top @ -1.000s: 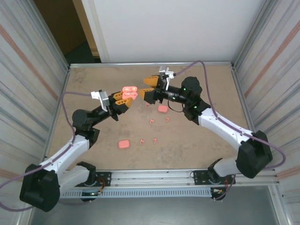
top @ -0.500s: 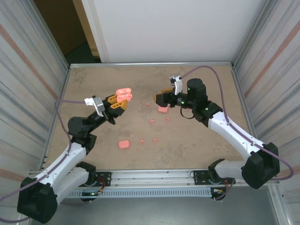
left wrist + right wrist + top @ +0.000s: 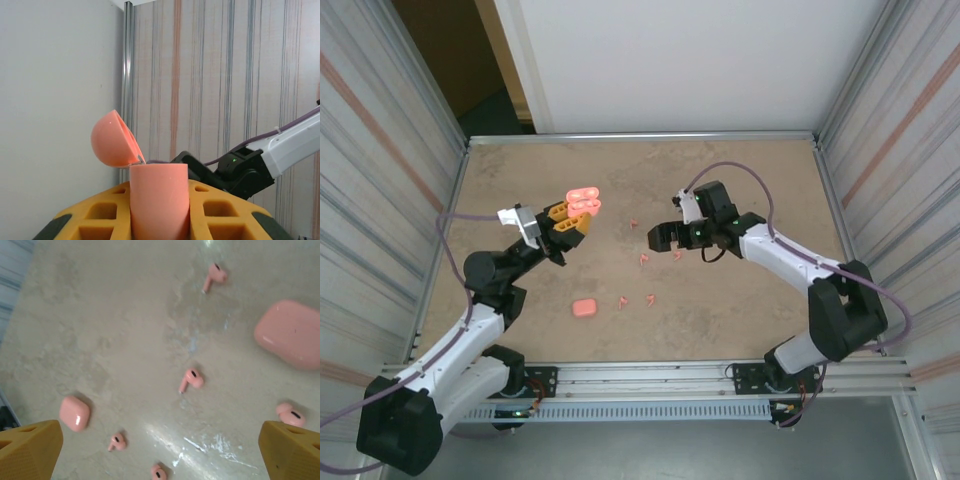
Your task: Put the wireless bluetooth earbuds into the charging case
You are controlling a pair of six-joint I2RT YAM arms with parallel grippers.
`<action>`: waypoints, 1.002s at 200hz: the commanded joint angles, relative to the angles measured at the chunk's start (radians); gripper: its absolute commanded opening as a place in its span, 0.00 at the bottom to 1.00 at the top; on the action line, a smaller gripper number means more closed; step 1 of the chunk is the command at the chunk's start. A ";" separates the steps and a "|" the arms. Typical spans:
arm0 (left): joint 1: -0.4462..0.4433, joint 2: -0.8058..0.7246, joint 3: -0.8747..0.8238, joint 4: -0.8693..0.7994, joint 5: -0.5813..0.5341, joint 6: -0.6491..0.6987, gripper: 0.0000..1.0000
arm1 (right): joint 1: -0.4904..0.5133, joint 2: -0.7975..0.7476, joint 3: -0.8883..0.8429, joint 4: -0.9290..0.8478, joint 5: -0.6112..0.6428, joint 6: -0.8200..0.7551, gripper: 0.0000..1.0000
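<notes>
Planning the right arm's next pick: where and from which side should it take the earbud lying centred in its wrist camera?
Probably its rounded head, from straight above: the earbud lies flat on the table, thin stem trailing lower-left. Close the open right tool across the head, not the stem.

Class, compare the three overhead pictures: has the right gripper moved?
Yes. The right gripper has come toward the near edge of the table, closer to the earbuds lying mid-table.
</notes>
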 commanded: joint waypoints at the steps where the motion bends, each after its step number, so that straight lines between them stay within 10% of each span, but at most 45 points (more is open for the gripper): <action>1: -0.004 -0.005 0.004 0.041 0.006 -0.014 0.00 | 0.010 0.053 0.054 -0.053 0.008 -0.032 0.99; 106: -0.004 -0.039 0.009 -0.036 0.005 0.012 0.00 | 0.096 0.288 0.215 -0.132 0.052 -0.147 1.00; 200: -0.003 -0.041 0.018 -0.080 0.010 0.032 0.00 | 0.138 0.439 0.335 -0.184 0.027 -0.213 0.78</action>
